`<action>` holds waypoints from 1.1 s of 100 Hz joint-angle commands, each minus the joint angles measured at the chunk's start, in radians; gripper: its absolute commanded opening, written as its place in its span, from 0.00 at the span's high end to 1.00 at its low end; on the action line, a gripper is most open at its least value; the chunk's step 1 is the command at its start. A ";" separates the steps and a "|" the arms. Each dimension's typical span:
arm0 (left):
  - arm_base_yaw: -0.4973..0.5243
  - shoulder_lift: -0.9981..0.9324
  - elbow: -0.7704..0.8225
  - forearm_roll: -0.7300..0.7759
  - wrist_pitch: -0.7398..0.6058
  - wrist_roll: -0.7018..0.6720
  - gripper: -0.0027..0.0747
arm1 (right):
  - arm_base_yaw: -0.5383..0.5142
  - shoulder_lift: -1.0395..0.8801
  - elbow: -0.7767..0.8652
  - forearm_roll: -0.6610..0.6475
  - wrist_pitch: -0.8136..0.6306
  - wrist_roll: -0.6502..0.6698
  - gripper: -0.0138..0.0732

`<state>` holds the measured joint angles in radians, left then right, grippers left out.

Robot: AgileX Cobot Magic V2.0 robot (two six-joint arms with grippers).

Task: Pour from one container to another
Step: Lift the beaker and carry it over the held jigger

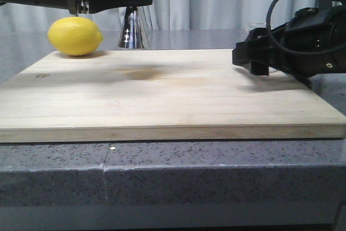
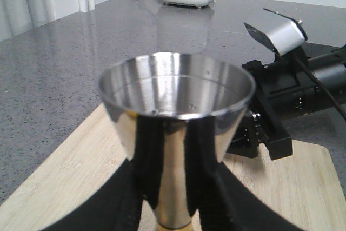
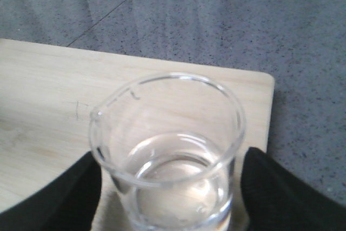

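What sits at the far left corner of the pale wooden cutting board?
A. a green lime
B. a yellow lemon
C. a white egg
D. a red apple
B: in the front view a yellow lemon rests on the far left corner of the pale wooden cutting board, close to the shiny steel jigger.

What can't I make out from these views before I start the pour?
- Beaker: nearly hidden behind the right gripper in the front view; the right wrist view cuts off its base, and the liquid level is unclear.
- Jigger: the left arm hides its cup in the front view; in the left wrist view the fingers and frame edge hide its lower cone.
- Lemon: only in the front view.
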<state>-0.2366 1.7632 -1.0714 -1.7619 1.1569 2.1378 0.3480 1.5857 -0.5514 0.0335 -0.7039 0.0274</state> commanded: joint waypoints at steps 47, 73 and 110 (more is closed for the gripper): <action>-0.006 -0.049 -0.029 -0.078 0.112 -0.007 0.75 | -0.006 -0.051 -0.025 -0.012 -0.089 -0.012 0.50; -0.006 -0.049 -0.029 -0.078 0.112 -0.007 0.75 | -0.006 -0.116 -0.042 -0.049 -0.054 -0.012 0.50; -0.006 -0.049 -0.029 -0.078 0.112 -0.007 0.75 | 0.020 -0.226 -0.317 -0.132 0.516 -0.012 0.50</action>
<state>-0.2366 1.7632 -1.0714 -1.7613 1.1569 2.1378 0.3543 1.4091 -0.7639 -0.0745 -0.2568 0.0255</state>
